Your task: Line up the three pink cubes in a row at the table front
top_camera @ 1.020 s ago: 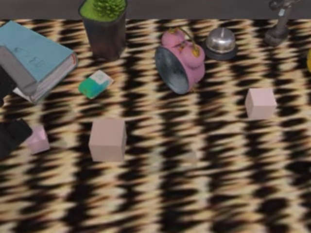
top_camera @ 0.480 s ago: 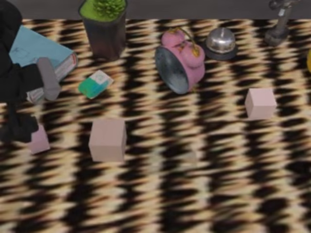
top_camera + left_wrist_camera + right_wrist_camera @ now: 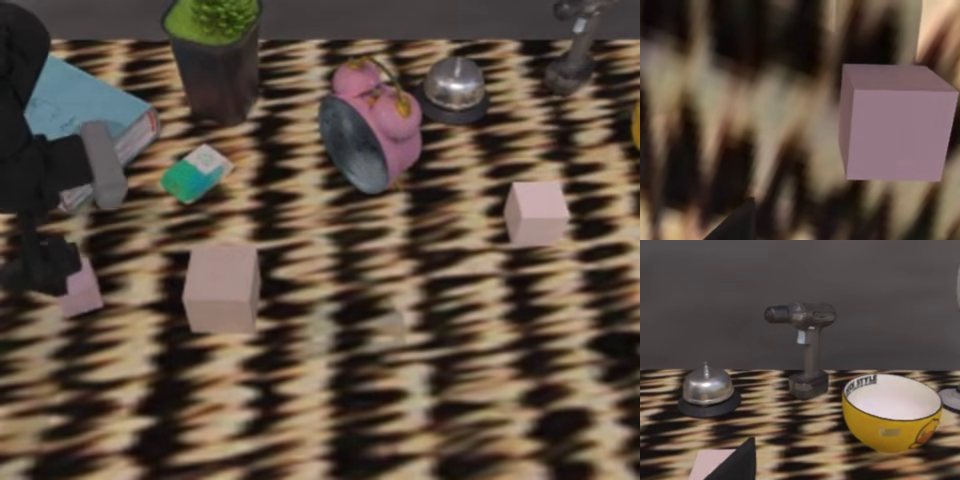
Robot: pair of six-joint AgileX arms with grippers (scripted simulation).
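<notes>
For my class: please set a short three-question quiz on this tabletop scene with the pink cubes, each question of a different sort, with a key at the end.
1. True or false: the three pink cubes already stand in one row at the table front.
2. Multiple choice: which cube is the left gripper at? A large cube; B small cube; C medium cube.
3. Fill in: the pink alarm clock lies between the plant pot and the ____.

Key
1. False: they are scattered, the small and large ones on the table's left, the medium one on its right.
2. B: the left gripper is right beside the small cube at the left edge.
3. Bell: the silver desk bell.
</notes>
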